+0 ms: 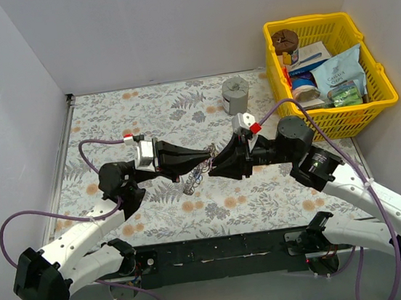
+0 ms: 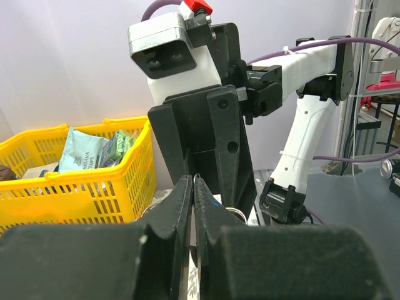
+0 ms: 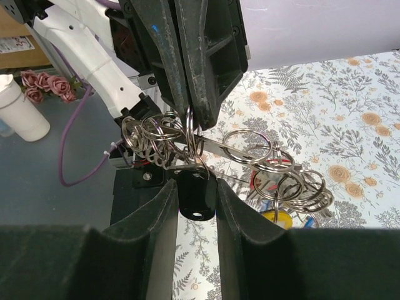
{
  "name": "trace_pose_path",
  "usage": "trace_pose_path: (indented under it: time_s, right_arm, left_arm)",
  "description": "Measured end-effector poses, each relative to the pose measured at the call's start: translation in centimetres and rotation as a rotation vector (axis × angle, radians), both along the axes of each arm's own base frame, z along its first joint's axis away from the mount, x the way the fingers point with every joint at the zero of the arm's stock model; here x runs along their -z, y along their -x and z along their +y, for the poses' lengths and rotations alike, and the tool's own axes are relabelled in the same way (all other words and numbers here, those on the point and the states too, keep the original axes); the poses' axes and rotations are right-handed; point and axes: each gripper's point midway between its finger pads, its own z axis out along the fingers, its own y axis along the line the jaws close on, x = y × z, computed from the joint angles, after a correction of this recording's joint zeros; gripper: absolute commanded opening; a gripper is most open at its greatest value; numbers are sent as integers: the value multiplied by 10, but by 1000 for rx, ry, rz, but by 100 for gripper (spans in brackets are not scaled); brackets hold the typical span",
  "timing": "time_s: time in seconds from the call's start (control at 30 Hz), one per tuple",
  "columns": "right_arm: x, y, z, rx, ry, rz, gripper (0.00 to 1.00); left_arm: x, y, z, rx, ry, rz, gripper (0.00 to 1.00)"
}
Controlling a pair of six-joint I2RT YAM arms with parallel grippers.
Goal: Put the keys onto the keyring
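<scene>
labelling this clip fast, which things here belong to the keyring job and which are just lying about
In the job: keyring, pinched in the left pincer; keys hanging below; small black piece, gripped by the right pincer.
Lying about: grey cup; yellow basket of packets.

We see soft, even overhead light in the top view, with faint shadows on the table (image 1: 144,106). Through the right wrist camera the keyring (image 3: 225,148) glints hard, while the right gripper's fingers (image 3: 153,244) blur dark around the black piece (image 3: 197,197). The left gripper's fingers (image 2: 169,215) blur likewise.
</scene>
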Motion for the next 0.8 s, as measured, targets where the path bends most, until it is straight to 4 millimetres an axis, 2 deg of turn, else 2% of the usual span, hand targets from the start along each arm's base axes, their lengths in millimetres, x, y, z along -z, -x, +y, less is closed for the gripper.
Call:
trace_pose_path:
  time_s: [0.03, 0.13, 0.17, 0.27, 0.37, 0.53, 0.8]
  right_arm:
    - [1, 0, 1, -2, 3, 1, 18]
    - [3, 0, 3, -4, 9, -8, 33]
    - [4, 0, 3, -1, 10, -10, 43]
    - [4, -2, 0, 24, 18, -19, 60]
    - [9, -1, -8, 50, 46, -20, 67]
    - [2, 1, -19, 88, 64, -42, 68]
    - [-39, 2, -29, 130, -25, -126, 58]
  left_arm:
    - [1, 0, 0, 3, -2, 3, 0]
    - [1, 1, 0, 8, -5, 5, 0]
    - [1, 1, 0, 9, -5, 5, 0]
    - [0, 1, 0, 4, 0, 3, 0]
    - [-6, 3, 3, -1, 18, -14, 0]
    - [-9, 5, 5, -3, 27, -26, 0]
    - [-10, 7, 6, 0, 27, -36, 0]
